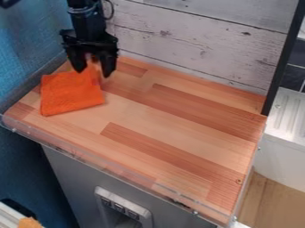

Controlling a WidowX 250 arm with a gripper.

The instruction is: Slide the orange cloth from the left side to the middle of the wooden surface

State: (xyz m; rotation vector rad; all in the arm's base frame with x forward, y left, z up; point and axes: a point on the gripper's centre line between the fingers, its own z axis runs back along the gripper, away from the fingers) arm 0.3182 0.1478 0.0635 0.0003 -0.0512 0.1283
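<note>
Claw (93, 71) open wide at the desk's (173, 129) ten o'clock, straddling the orange cloth's (70, 94) one-o'clock corner; no firm hold seen.

The black jaws (93, 73) are apart at the back edge of the orange cloth (70, 94). It lies on the wooden surface (179, 127), near the blue wall (30, 42).
</note>
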